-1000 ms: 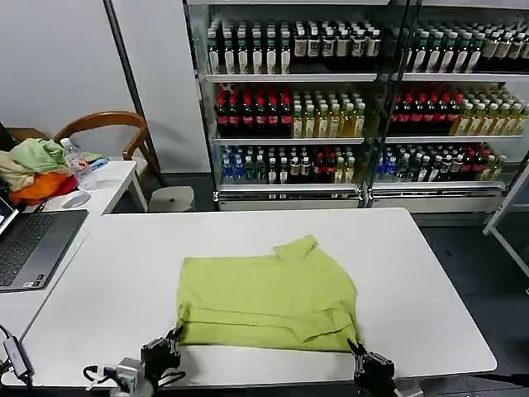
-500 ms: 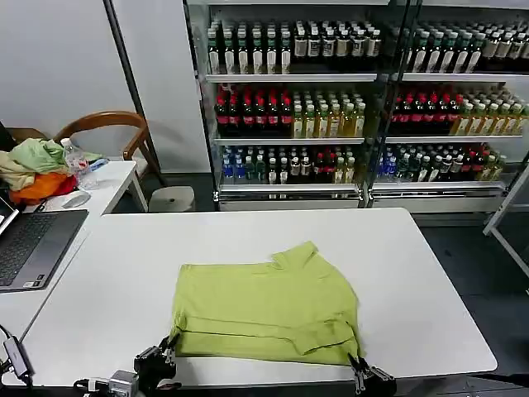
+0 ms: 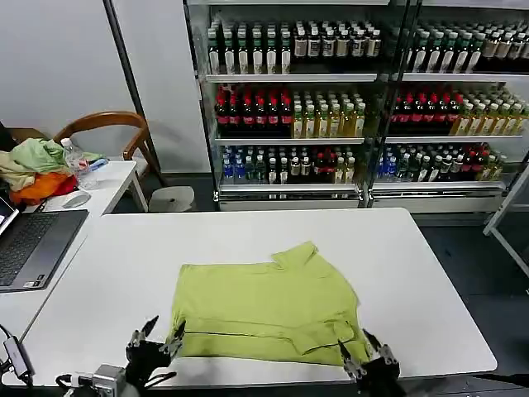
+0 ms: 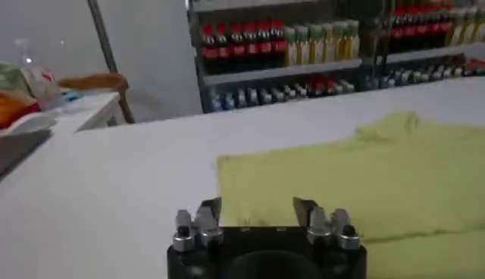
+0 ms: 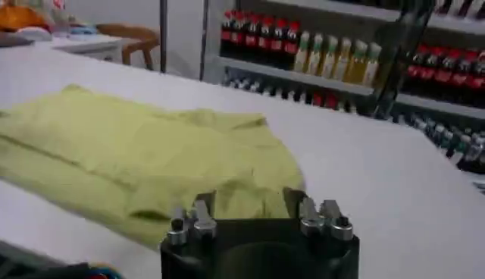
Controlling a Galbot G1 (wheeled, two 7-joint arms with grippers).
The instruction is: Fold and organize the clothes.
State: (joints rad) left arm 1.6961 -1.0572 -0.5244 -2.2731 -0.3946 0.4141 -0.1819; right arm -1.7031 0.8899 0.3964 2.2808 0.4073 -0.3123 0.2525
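Lime yellow-green T-shirt (image 3: 266, 310) folded into a rough rectangle, flat on the white table (image 3: 413, 273), toward its near edge and about midway between left and right; one small flap sticking up at the far side, a folded band running along the near hem

Left gripper (image 3: 157, 339) at the shirt's near left corner, fingers spread apart, holding nothing, tips just beside the cloth edge; in the left wrist view (image 4: 258, 216) the open fingers frame the shirt's corner (image 4: 356, 182)

Right gripper (image 3: 364, 354) at the near right corner, likewise spread wide and empty, just beside the hem; in the right wrist view (image 5: 246, 208) fingers apart with the shirt (image 5: 136, 144) lying beyond them

Laptop (image 3: 33, 244) on the side table at far left
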